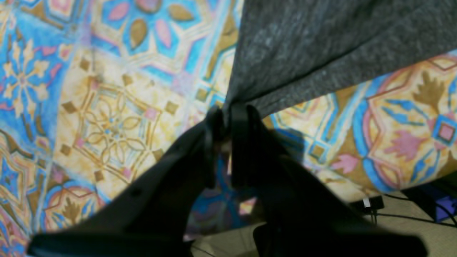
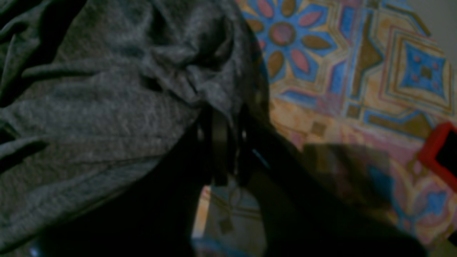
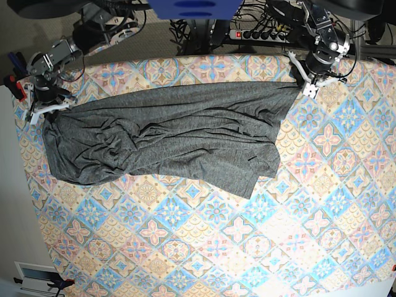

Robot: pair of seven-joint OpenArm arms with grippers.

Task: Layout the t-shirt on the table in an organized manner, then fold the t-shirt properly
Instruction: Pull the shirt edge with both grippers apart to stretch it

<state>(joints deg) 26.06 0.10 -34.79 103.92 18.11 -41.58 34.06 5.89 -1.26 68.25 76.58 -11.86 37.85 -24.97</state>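
The dark grey t-shirt (image 3: 167, 133) lies stretched across the far half of the table (image 3: 216, 247), wrinkled, its near edge sagging toward the middle. My left gripper (image 3: 307, 88) is shut on a corner of the t-shirt (image 1: 321, 46) at the far right; in the left wrist view the black fingers (image 1: 242, 121) pinch the cloth's tip well above the table (image 1: 107, 107). At the far left, my right gripper (image 3: 44, 111) is shut on the other corner, with bunched t-shirt (image 2: 107, 92) fabric over the fingers (image 2: 217, 142) in the right wrist view.
A power strip and cables (image 3: 260, 28) lie behind the table's far edge. A red and black object (image 2: 441, 153) sits at the table's edge near the right gripper. The floor with cables (image 1: 410, 221) shows past the table's edge beside the left gripper.
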